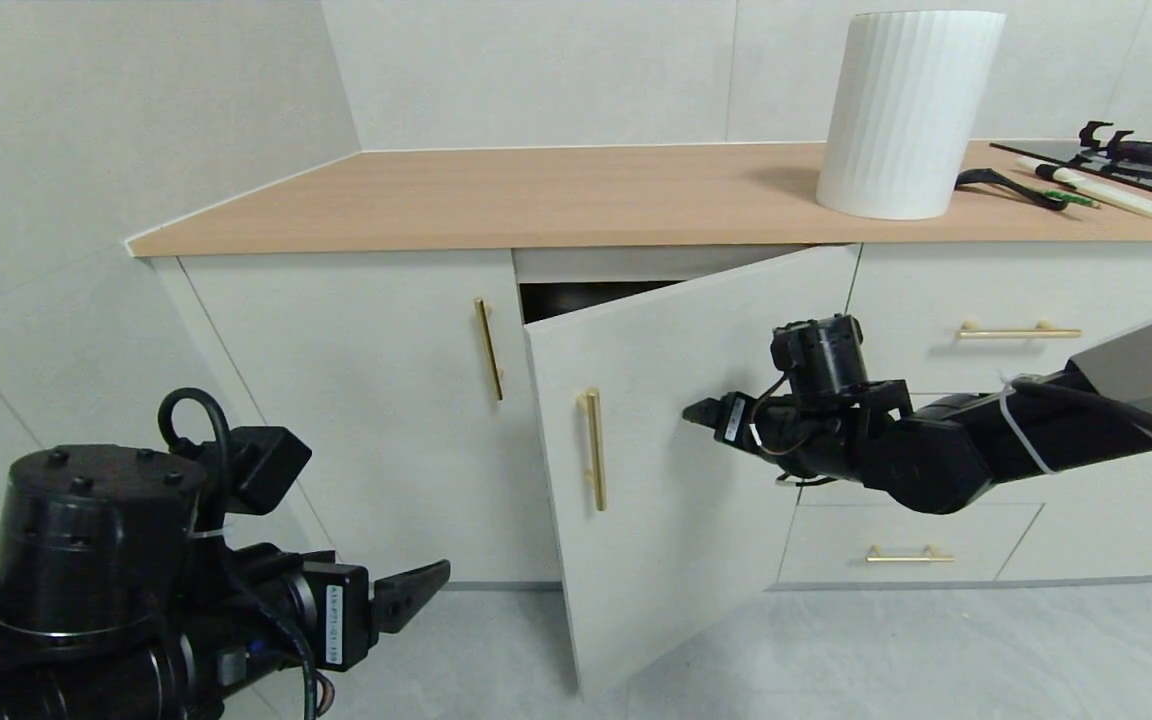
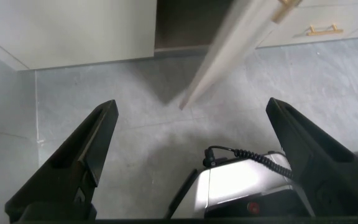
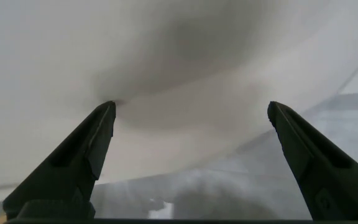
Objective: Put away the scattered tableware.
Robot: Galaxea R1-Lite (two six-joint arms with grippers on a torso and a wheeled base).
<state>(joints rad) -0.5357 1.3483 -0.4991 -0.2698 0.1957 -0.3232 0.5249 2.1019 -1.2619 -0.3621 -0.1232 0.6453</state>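
The scattered tableware lies on the wooden counter at the far right: a black utensil and a long white one with a green part. A tall white ribbed container stands beside them. Below the counter a white cabinet door with a brass handle stands partly open. My right gripper is open, its tips close to the door's front face, right of the handle. My left gripper hangs low at the left, open and holding nothing, above the floor.
A black gas hob sits at the counter's far right end. Drawers with brass handles are right of the open door, and a shut door is left of it. The open door's lower edge juts out over the grey floor.
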